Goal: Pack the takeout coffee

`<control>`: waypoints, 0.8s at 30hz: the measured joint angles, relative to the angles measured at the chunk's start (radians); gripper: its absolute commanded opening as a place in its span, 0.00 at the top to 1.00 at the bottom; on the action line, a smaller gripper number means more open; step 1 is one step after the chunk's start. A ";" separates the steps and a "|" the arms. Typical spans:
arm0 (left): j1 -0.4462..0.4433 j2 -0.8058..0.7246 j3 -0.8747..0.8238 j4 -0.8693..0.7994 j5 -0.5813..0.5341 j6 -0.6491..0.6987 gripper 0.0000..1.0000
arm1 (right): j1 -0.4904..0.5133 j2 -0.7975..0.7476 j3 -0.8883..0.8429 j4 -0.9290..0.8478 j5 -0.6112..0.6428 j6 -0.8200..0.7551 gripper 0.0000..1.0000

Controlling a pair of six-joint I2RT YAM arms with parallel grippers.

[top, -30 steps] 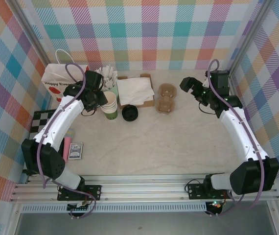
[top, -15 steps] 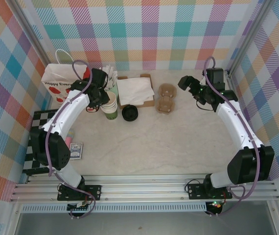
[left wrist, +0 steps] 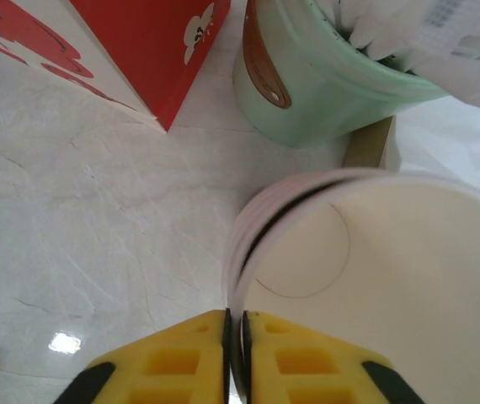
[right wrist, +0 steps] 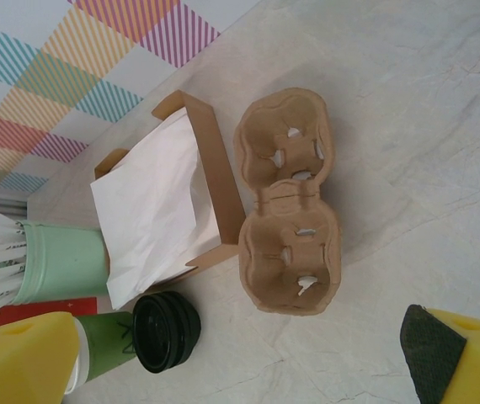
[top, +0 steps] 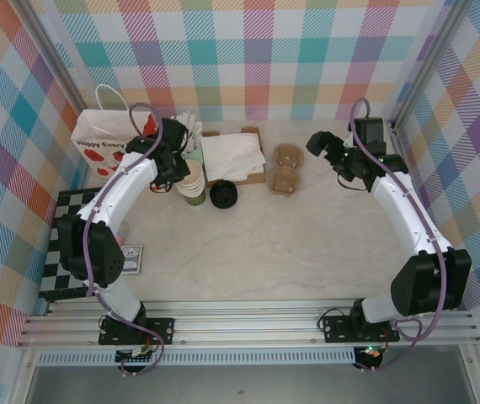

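Plaid walls in pastel checks round a pale marbled table. Far-left corner: white paper bag w/ red print. Next along the far edge: mint tub of white packets, cardboard tray of napkins, then a 2-cup pulp carrier.

Just nearside of the tub stands a stack of cups, green outside, cream rims. Left gripper is closing on the rim of the top cup, the wall btwn its yellow fingers. The cup sits upright, nested in the stack, cream-white inside. Black lids lie in a pile on the table just beside the stack's base, on the carrier side; can't tell if anything's under them.

Right gripper hangs nr the far-right corner, jaws spread wide, nothing btwn them, facing the carrier. Checkerboard at the left edge, card box nr it.
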 measured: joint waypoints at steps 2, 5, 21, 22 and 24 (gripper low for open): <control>0.000 0.000 0.004 -0.002 -0.003 0.006 0.96 | 0.000 0.000 0.000 -0.002 0.000 0.000 0.00; 0.000 0.000 0.011 -0.005 -0.006 0.013 1.00 | 0.000 0.000 0.002 -0.002 0.000 0.000 0.00; 0.042 0.001 0.054 0.031 0.077 0.022 1.00 | 0.000 0.003 0.015 -0.004 0.000 0.003 0.00; 0.045 0.001 0.054 0.034 0.079 0.021 1.00 | 0.000 0.003 0.015 -0.005 0.000 0.003 0.00; 0.051 0.000 0.053 0.035 0.082 0.019 1.00 | 0.000 0.004 0.016 -0.010 -0.001 0.002 0.00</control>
